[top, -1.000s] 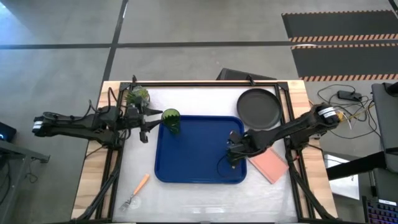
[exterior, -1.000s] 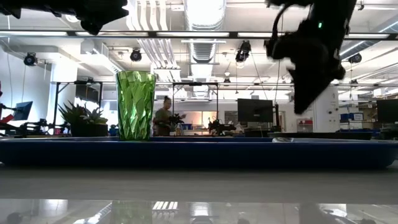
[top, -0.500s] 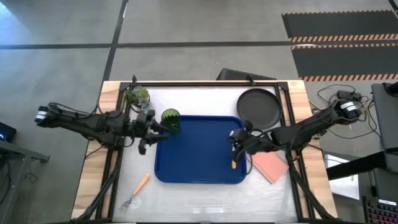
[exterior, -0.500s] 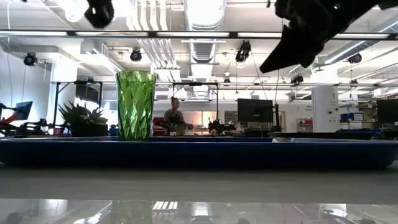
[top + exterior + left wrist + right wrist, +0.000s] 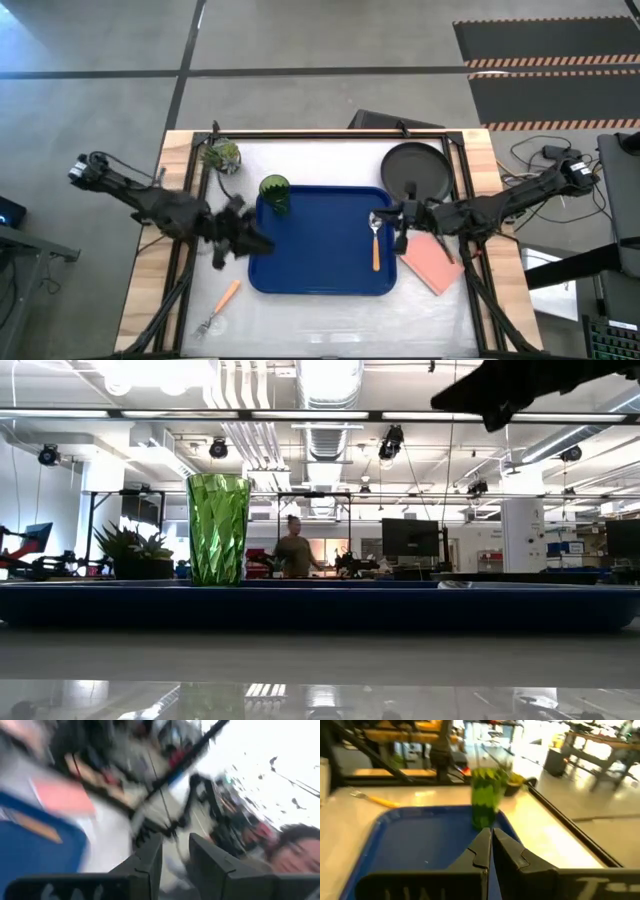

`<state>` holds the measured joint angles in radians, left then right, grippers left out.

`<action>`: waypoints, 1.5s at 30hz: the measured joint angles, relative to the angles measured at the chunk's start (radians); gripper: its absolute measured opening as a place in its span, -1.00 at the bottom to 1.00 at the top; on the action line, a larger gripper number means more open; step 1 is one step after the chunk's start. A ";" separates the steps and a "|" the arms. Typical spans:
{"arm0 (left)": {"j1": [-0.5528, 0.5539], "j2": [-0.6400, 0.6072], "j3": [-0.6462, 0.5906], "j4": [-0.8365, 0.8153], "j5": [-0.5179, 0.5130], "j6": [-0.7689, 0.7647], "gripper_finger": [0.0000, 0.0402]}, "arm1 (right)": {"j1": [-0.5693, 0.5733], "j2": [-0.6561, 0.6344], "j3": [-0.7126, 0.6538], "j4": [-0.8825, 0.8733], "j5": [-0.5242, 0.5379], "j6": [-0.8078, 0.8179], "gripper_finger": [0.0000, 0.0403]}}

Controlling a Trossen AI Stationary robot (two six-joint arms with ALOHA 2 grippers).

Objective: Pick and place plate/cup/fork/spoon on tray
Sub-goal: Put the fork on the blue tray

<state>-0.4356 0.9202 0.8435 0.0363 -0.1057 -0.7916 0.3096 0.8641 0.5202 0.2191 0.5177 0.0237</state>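
Note:
The blue tray [image 5: 320, 262] lies mid-table. The green cup [image 5: 275, 193] stands upright on its far left corner and shows in the low view [image 5: 218, 528]. The spoon [image 5: 376, 243] lies flat on the tray's right part, bowl toward the far edge. The fork [image 5: 221, 304] lies on the table near the front left. The dark plate [image 5: 415, 172] rests on the table at the far right. My left gripper [image 5: 256, 243] is open at the tray's left edge, touching nothing. My right gripper [image 5: 399, 228] is shut and empty just right of the spoon.
A pink pad [image 5: 432, 263] lies right of the tray, under my right arm. A potted plant [image 5: 222, 155] stands at the far left corner. Black frame bars run along the table's left and right sides.
My right gripper has risen, leaving the spoon lying on the tray's right part. My left gripper has moved from beside the cup toward the table's near edge, along the tray's left rim. The cup has stayed put.

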 joint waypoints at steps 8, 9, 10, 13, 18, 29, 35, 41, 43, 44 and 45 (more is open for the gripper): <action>-0.333 0.202 0.073 -0.261 0.070 -0.592 -0.76 | 0.000 -0.054 0.009 0.003 -0.075 -0.076 -0.96; -0.364 0.224 0.074 -0.297 0.070 -0.687 -0.78 | 0.000 -0.055 0.009 0.002 -0.075 -0.078 -0.96; -0.396 0.245 0.072 -0.332 0.068 -0.788 -0.80 | 0.000 -0.056 0.009 0.001 -0.076 -0.078 -0.96; -0.485 0.302 0.056 -0.441 0.064 -1.035 -0.85 | 0.000 -0.056 0.009 0.002 -0.076 -0.078 -0.96; -0.582 0.378 0.018 -0.570 0.071 -1.313 -0.87 | 0.000 -0.057 0.009 0.001 -0.077 -0.083 -0.96; -0.590 0.450 0.015 -0.793 0.142 -1.271 -0.87 | 0.000 -0.058 0.009 0.000 -0.077 -0.113 -0.96; -0.590 0.467 0.014 -0.839 0.107 -1.270 -0.85 | 0.000 -0.058 0.009 -0.001 -0.077 -0.112 -0.96; -0.590 0.502 0.014 -0.837 0.103 -1.271 -0.62 | 0.000 -0.058 0.009 -0.002 -0.077 -0.111 -0.96; -0.590 0.514 0.014 -0.837 0.103 -1.271 -0.50 | 0.000 -0.058 0.009 -0.005 -0.077 -0.101 -0.96; -0.590 0.520 0.014 -0.838 0.103 -1.271 -0.44 | 0.000 -0.058 0.009 -0.005 -0.077 -0.101 -0.96; -0.590 0.528 0.014 -0.838 0.103 -1.271 -0.38 | 0.000 -0.058 0.009 -0.006 -0.077 -0.101 -0.96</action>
<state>-1.0256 1.4485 0.8577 -0.8017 -0.0029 -2.0628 0.3096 0.8062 0.5293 0.2135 0.4412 -0.0772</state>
